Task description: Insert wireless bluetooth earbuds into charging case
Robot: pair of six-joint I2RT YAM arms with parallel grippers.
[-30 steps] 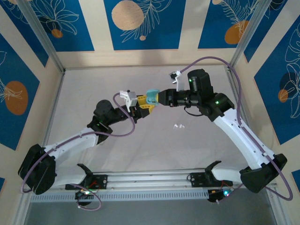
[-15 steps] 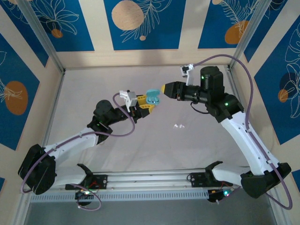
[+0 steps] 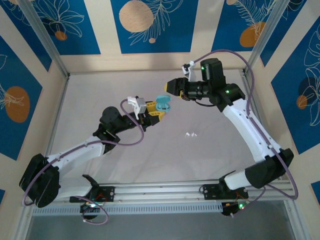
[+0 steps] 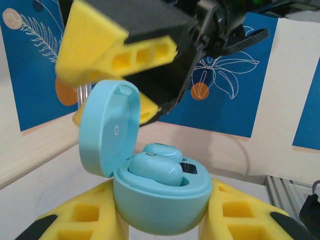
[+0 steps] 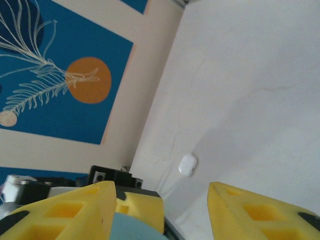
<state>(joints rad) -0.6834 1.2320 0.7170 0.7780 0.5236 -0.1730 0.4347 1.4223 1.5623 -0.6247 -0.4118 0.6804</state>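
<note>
— Where does the charging case (image 4: 160,210) sit relative to the jaws?

— Right between those of the left gripper (image 3: 152,111). In the left wrist view its yellow fingers (image 4: 240,215) press on the teal shell from 8 o'clock and 4 o'clock, pinching the lower half. The case stands upright above the table (image 3: 100,95).

— And the lid?

— The lid (image 4: 107,127) is swung open and stands up at about 10 o'clock from the base, its hollow inside facing the camera.

— The buds?

— The teal earbuds (image 4: 152,169) lie side by side in the wells of the case, glossy tops showing just above the rim. A pair of white earbuds (image 3: 190,134) lies on the table at about 5 o'clock from the case in the top view, well apart from both grippers.

— What about the right gripper (image 3: 171,86)?

— It hangs at about 1 o'clock from the case in the top view, near it but not touching. In its own wrist view the two yellow fingers (image 5: 75,210) stand spread with a wide gap, and nothing is gripped between them; the rim of the teal lid peeks in at 7 o'clock, beneath the one on the left of the picture.

— Anything else on the table?

— A small white rounded object (image 5: 187,164) at about 12 o'clock from that gap; I cannot tell whether it is a bud or a case.
</note>
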